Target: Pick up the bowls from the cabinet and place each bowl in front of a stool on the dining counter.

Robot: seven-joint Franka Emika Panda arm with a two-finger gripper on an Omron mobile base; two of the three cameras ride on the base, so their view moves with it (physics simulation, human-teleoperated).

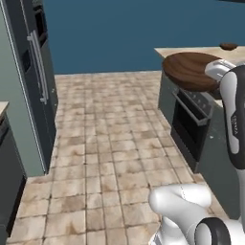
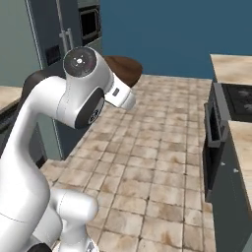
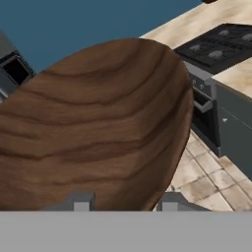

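The pincer (image 3: 125, 204) is clamped on the rim of a bowl (image 3: 98, 128) of dark brown wood with clear grain. In the hand view the bowl spreads across the middle of the picture, and the two finger tips (image 3: 81, 203) rise at its lower edge, one on each side of the rim.

In the left base view the same bowl (image 1: 191, 71) hangs in the air at the upper right, tilted, above the tiled floor (image 1: 105, 158) beside the island. It touches no surface there. In the right base view the bowl (image 2: 125, 69) peeks out behind the white arm (image 2: 81, 98), well above the floor.

The island's tabletop (image 1: 191, 50) is beige veined marble on a grey-green base. A black cooktop (image 2: 241, 101) is set into it, and a black oven front (image 1: 189, 122) sits below that in the side of the base. At the far end of the tabletop lies a small dark brown object (image 1: 228, 46); what it is cannot be told at this size.

Across the floor on the left stands a tall dark fridge (image 1: 36, 72) with long pale handles. Nearer on that side is a short stretch of marble worktop (image 1: 2, 107) over a dark front. The far wall (image 1: 143, 28) is plain blue.
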